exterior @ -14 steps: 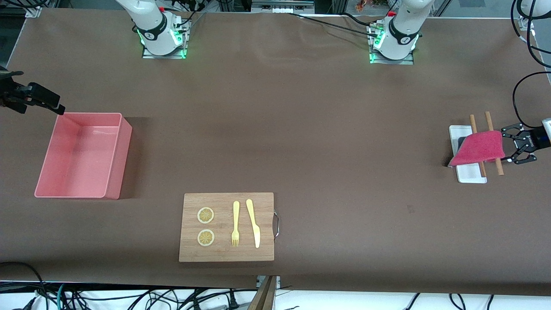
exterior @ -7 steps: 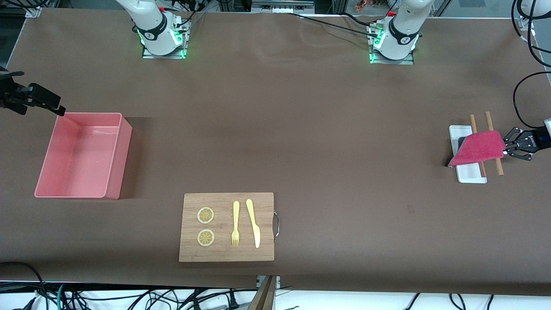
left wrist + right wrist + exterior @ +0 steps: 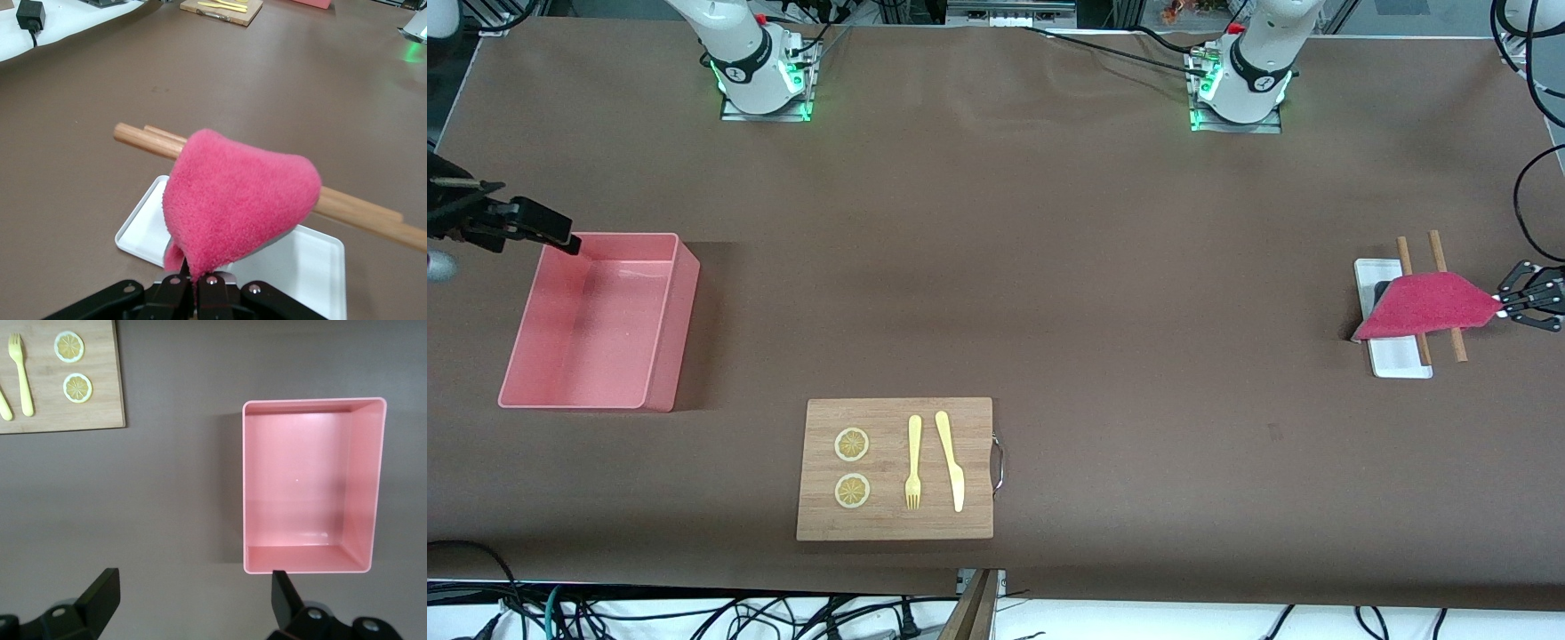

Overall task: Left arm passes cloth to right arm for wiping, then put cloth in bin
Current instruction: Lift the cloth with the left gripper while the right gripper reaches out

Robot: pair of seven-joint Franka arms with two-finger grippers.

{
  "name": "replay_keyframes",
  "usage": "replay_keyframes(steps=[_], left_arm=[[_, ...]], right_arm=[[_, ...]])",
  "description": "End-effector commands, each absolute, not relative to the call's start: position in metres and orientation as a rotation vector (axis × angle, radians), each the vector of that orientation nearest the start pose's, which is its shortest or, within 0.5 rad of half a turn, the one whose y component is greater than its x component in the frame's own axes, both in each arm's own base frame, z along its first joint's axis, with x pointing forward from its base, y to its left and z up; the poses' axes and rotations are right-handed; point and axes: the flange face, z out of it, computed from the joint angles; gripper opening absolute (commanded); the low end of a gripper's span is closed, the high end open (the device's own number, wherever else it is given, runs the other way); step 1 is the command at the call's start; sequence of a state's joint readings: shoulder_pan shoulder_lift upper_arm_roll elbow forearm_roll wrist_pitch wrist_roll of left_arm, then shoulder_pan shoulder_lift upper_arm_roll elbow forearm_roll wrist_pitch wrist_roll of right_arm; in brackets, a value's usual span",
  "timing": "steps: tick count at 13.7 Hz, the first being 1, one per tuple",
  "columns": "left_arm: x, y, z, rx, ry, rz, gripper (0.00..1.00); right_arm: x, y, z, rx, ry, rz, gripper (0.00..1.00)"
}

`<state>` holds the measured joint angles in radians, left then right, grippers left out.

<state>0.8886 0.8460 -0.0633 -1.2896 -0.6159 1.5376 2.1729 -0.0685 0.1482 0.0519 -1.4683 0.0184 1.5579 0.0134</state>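
Observation:
The red-pink cloth [image 3: 1423, 305] lies draped over two wooden sticks [image 3: 1443, 293] and a white tray [image 3: 1396, 356] at the left arm's end of the table. My left gripper [image 3: 1504, 309] is shut on the cloth's corner and pulls it taut; in the left wrist view the cloth [image 3: 240, 193] hangs from the closed left gripper [image 3: 200, 279]. The pink bin [image 3: 596, 320] stands empty at the right arm's end. My right gripper [image 3: 560, 238] is open and empty, in the air by the bin's corner; the right wrist view shows the bin [image 3: 310, 487] below the right gripper [image 3: 190, 590].
A wooden cutting board [image 3: 895, 468] with two lemon slices [image 3: 852, 467], a yellow fork [image 3: 913, 462] and a yellow knife [image 3: 951, 460] lies near the front camera, mid-table. Both arm bases stand along the table's edge farthest from the camera.
My left gripper closed on the cloth's corner and drew it toward the table's end, stretching the cloth. My right gripper shifted a little toward the bin.

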Motion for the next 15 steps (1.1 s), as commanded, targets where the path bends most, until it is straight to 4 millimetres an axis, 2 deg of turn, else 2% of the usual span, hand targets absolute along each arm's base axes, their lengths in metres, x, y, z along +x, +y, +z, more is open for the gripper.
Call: replay_keyframes(steps=[1, 3, 5, 7, 9, 12, 15], left_arm=[[0.502, 0.473, 0.297, 2.092, -1.322, 0.650, 0.00], [0.502, 0.471, 0.349, 2.198, -1.280, 0.562, 0.00], [0.507, 0.452, 0.383, 2.277, -1.200, 0.428, 0.00], [0.518, 0.427, 0.418, 2.342, -1.112, 0.333, 0.00], [0.536, 0.393, 0.442, 2.402, -1.031, 0.238, 0.00], [0.559, 0.343, 0.477, 2.511, -0.867, 0.124, 0.00], [0.589, 0.273, 0.498, 2.577, -0.676, 0.006, 0.00]], right_arm=[[0.606, -0.009, 0.569, -3.148, 0.007, 0.139, 1.00], [0.609, -0.010, 0.557, -3.150, 0.021, 0.186, 1.00], [0.613, -0.008, 0.546, -3.141, 0.096, 0.204, 1.00], [0.621, 0.006, 0.528, -3.016, 0.333, 0.245, 1.00], [0.630, 0.021, 0.511, -2.881, 0.597, 0.297, 1.00], [0.639, 0.080, 0.497, -2.804, 0.736, 0.308, 1.00], [0.646, 0.147, 0.484, -2.711, 0.918, 0.289, 1.00]])
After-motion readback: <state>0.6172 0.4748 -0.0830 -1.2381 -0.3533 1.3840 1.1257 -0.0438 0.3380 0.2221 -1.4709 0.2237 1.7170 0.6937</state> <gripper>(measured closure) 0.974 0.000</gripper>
